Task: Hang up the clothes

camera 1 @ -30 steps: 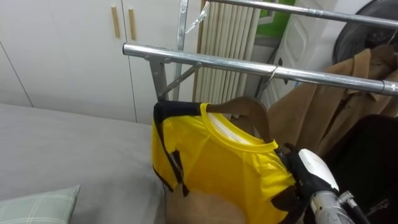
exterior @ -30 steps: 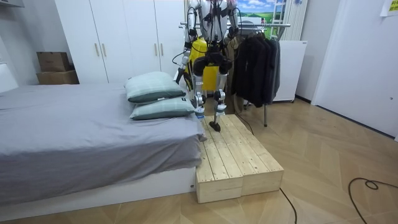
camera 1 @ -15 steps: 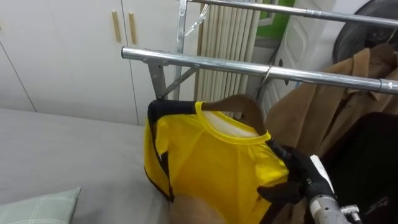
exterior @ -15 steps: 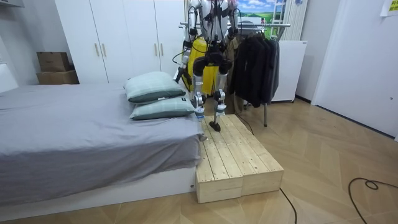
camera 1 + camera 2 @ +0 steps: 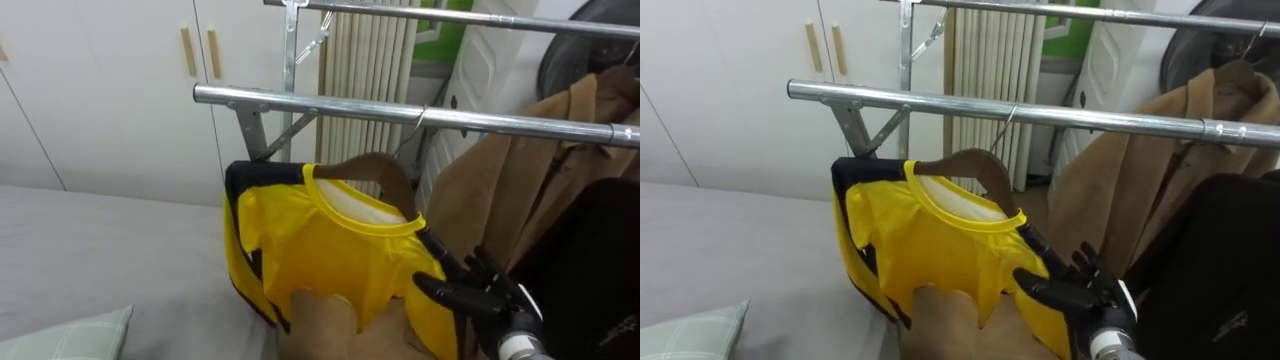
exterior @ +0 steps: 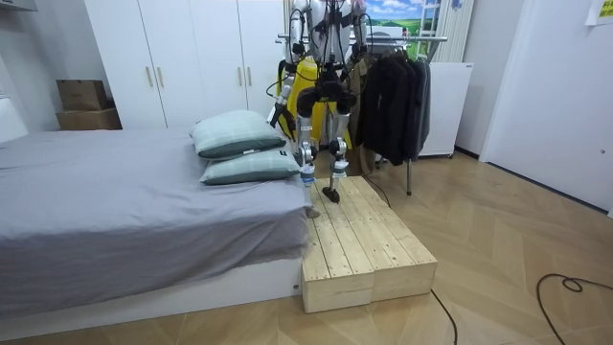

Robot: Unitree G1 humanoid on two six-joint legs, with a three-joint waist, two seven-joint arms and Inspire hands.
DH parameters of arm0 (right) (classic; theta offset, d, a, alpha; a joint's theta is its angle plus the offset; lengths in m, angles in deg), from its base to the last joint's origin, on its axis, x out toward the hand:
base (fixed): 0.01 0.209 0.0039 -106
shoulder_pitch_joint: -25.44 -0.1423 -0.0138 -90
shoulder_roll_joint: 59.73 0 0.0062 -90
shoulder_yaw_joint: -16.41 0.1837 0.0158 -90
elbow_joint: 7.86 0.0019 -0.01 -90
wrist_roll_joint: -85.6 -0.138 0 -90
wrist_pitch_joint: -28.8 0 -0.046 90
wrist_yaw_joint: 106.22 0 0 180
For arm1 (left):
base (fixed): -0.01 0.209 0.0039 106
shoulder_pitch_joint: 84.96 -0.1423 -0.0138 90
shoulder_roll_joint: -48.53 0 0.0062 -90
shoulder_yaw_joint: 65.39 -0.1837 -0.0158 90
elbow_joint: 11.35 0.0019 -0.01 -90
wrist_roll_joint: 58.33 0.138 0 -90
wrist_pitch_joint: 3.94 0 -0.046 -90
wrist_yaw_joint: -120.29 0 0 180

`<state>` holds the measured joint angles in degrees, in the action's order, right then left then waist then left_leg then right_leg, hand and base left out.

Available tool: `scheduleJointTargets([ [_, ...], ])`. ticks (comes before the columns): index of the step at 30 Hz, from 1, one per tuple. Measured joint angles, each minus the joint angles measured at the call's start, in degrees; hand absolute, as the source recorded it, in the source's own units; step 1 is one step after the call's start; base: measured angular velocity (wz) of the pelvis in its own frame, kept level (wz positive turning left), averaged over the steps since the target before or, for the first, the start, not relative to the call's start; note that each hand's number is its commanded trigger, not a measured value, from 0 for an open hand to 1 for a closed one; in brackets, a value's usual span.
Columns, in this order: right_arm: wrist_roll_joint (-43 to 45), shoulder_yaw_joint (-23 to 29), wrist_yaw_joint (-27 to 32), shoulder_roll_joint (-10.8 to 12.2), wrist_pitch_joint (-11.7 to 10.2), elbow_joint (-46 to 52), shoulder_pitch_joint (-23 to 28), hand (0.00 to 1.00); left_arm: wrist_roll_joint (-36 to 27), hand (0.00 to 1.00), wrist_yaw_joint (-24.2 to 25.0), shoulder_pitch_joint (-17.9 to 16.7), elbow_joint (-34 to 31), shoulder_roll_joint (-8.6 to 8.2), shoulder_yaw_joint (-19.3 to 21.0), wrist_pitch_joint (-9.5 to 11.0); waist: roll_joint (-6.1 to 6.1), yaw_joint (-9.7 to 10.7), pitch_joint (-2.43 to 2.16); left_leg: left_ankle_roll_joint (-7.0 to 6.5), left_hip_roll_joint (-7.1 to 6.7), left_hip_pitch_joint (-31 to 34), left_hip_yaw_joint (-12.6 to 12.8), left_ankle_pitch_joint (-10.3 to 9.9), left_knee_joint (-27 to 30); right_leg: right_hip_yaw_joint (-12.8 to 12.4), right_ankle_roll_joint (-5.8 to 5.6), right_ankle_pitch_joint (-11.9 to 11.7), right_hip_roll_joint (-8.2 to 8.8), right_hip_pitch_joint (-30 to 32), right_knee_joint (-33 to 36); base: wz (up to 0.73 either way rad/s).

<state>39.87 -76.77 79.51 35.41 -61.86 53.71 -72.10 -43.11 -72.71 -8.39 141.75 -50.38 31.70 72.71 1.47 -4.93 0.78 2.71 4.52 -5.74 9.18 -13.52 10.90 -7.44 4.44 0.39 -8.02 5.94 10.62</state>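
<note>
A yellow shirt point(image 5: 330, 250) with black trim hangs on a brown wooden hanger point(image 5: 375, 165). The hanger's hook sits over the metal rail point(image 5: 300, 99) of the clothes rack. My right hand point(image 5: 475, 292) is at the shirt's right shoulder, open, with fingers spread and fingertips at the sleeve's edge. In the right eye view the same hand point(image 5: 1080, 288) lies just beside the shirt point(image 5: 930, 250). In the room view I stand on a wooden platform point(image 6: 369, 244) facing the rack, and my left hand point(image 6: 279, 107) is small beside the shirt point(image 6: 306, 81).
A tan coat point(image 5: 500, 190) and a black garment point(image 5: 590, 270) hang to the right. A second rail point(image 5: 450, 18) runs above. Tan cloth point(image 5: 315, 330) shows at the bottom edge. The grey bed point(image 5: 100, 250), a pillow point(image 5: 70, 335) and white wardrobes point(image 5: 120, 90) lie to the left.
My right hand, at the shirt's shoulder before, has turned and risen slightly. The shirt on its hanger now sits a little further left along the rail.
</note>
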Motion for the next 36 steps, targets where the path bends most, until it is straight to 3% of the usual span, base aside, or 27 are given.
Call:
scheduleJointTargets([
  [6, -3.5, 0.0, -1.0, 0.2, -1.2, 0.0, 0.0, 0.00, -0.1, 0.00, -0.4, 0.0, 0.0, -0.93, 0.0, 0.0, -0.76, 0.1, -0.38, -0.01, -0.01, -0.1, 0.3, 0.0, -0.1, -0.3, -0.01, 0.0, -0.11, 0.1, 0.0, -0.02],
  [13, -3.3, 0.0, -1.0, 0.2, -1.2, 0.0, 0.1, 0.00, -1.1, 0.00, -1.5, 0.0, 0.0, -1.09, 0.1, 0.3, -0.77, 0.3, -0.40, -0.01, 0.00, -0.1, 0.3, 0.0, -0.1, -0.3, -0.03, 0.0, -0.10, 0.1, 0.1, 0.00],
  [20, 10.6, 0.0, 0.0, 0.4, -1.3, 2.7, 3.0, 0.00, -2.0, 0.00, -1.9, -0.8, 0.0, -1.17, 0.5, 1.4, -0.27, 1.8, -0.51, -0.04, -0.06, 0.0, 0.0, 0.0, -0.4, -1.0, -0.23, 0.3, -0.22, 0.1, 0.1, 0.01],
  [28, 14.9, 0.1, 1.2, 0.9, -1.2, -0.3, 10.5, 0.00, -2.2, 0.00, -1.8, -2.4, -0.1, -1.18, 1.4, 2.0, 0.38, 3.3, -0.35, -0.28, -0.11, -1.2, 0.4, -0.4, -0.9, -1.0, -0.40, 0.7, -0.21, -0.8, 0.0, -0.01],
  [30, 17.3, 0.1, 1.6, 1.1, -1.2, -1.5, 14.4, 0.00, -2.2, 0.00, -1.8, -2.4, -0.1, -1.19, 1.8, 2.5, 0.54, 3.4, -0.26, -0.26, -0.12, -1.1, 0.3, -0.4, -1.0, -1.0, -0.56, 0.8, -0.20, -0.8, 0.0, 0.00],
  [36, 21.2, 1.0, 3.4, 1.1, -1.8, -6.8, 16.0, 0.00, -2.2, 0.00, -1.8, -2.4, 0.5, -1.22, 2.4, 2.5, 0.65, 4.5, -0.31, -0.36, -0.10, -0.8, 0.7, -0.4, -1.1, -0.8, -0.53, 0.8, -0.22, -0.1, 0.1, -0.03],
])
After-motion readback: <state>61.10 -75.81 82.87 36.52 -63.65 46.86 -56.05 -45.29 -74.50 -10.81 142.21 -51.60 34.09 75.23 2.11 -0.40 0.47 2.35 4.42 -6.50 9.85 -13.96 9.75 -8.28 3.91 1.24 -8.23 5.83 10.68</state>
